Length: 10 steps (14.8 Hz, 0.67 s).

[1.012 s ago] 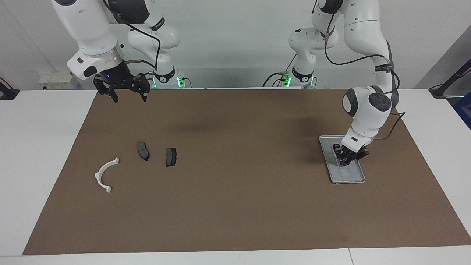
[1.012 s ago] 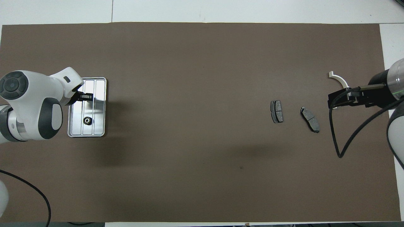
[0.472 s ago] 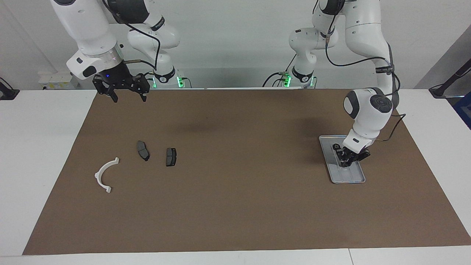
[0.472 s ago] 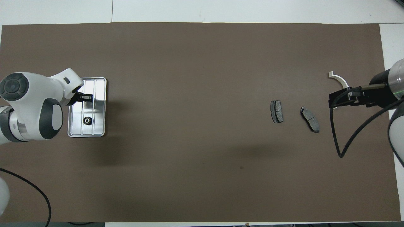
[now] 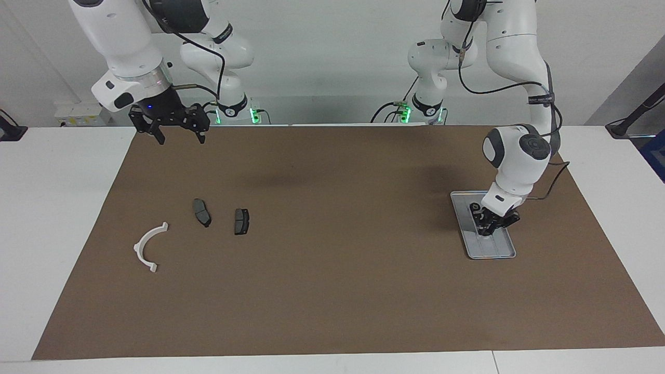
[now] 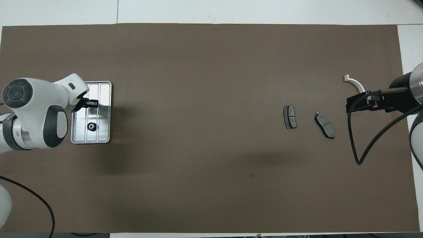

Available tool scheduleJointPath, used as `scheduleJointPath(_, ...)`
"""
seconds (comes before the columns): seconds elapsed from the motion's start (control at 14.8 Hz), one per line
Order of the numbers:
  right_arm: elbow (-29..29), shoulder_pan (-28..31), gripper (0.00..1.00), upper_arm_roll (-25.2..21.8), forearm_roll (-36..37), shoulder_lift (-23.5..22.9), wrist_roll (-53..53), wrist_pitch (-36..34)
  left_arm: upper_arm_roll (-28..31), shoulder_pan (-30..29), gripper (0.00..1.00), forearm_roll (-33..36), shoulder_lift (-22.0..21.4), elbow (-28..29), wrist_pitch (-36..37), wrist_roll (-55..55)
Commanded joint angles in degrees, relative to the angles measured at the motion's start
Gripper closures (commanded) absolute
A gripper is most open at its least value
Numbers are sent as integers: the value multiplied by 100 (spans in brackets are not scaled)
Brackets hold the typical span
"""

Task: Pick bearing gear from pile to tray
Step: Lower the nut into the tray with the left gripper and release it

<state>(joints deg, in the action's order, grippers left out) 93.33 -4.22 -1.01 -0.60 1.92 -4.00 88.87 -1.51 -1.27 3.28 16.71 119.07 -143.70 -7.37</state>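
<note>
The silver tray [image 5: 503, 250] [image 6: 104, 114] lies at the left arm's end of the brown mat. One small black bearing gear [image 6: 91, 126] rests in it, on the part nearer to the robots. My left gripper [image 5: 487, 227] [image 6: 92, 103] reaches down into the tray with its fingertips a little apart; I cannot make out anything between them. The pile lies at the right arm's end: a white arc bracket [image 5: 149, 248] [image 6: 355, 83] and two dark pad plates [image 5: 201, 212] [image 5: 241, 221] [image 6: 289, 116] [image 6: 324, 125]. My right gripper [image 5: 182, 138] [image 6: 348, 106] hangs open and empty, high over the right arm's end of the mat.
The brown mat [image 5: 332, 291] covers most of the white table [image 5: 57, 208]. A black cable [image 6: 355, 145] loops below the right wrist. Nothing else lies between the pile and the tray.
The right gripper has hardly moved. The left wrist has shifted a little over the tray; the gear lying in it has not moved.
</note>
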Motion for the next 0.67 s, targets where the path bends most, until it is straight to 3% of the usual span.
scheduleJointPath(0.0,36,53,0,-14,-116,107,128,8,1,-5,3,-64,-19,99,-150,-62)
scheduleJointPath(0.34,45,53,0,-14,-116,107,128,86,1,-66,0,-64,-316,-251,613,-89)
scheduleJointPath(0.61,80,62,0,-22,-107,107,137,307,1,-49,0,-64,-1290,-795,1552,226)
